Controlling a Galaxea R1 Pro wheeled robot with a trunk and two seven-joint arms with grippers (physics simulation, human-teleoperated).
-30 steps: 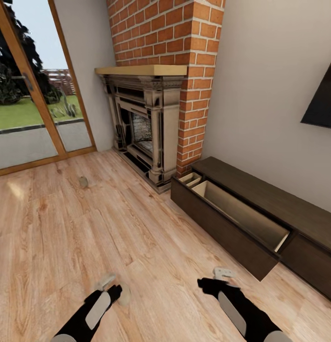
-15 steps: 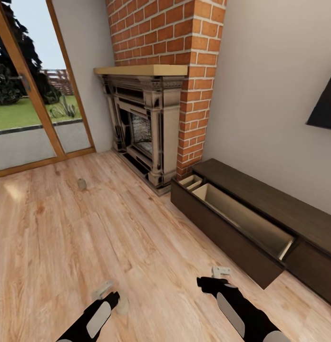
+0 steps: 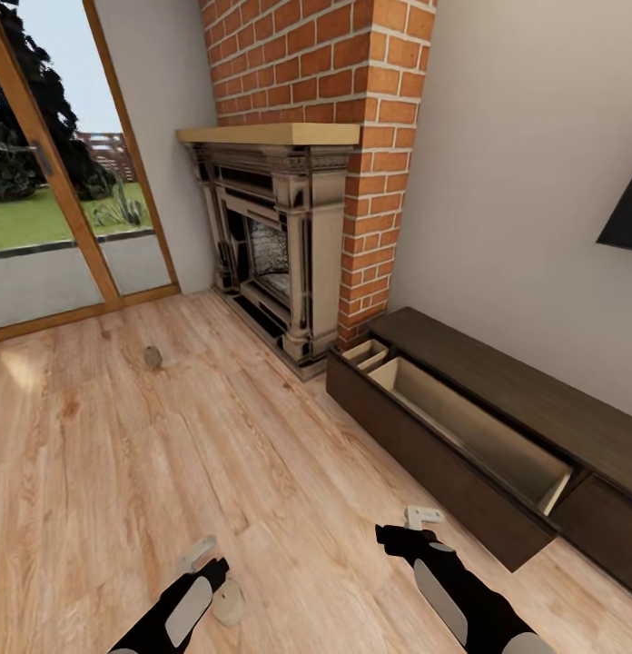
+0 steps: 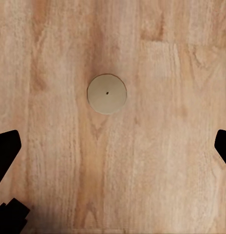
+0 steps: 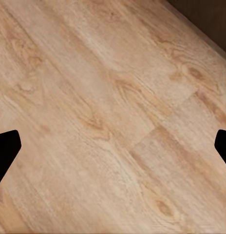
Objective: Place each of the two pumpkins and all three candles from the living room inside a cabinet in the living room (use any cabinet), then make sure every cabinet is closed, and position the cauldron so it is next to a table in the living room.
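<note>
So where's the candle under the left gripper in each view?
Head view: the candle lies on the floor beside the left gripper, near the bottom edge.
Left wrist view: the candle sits above centre, seen from above.
Right wrist view: not in it.
Shared landmark: the wood floor.

Ahead of me, a brick chimney (image 3: 352,100) rises over an ornate fireplace (image 3: 271,245); glass doors (image 3: 53,182) light the wood floor (image 3: 171,454).

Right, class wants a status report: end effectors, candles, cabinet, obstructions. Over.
Both end effectors open, empty. Left end effector above candle on floor. Second candle near fireplace. Cabinet drawer open. Nothing between them.
</note>
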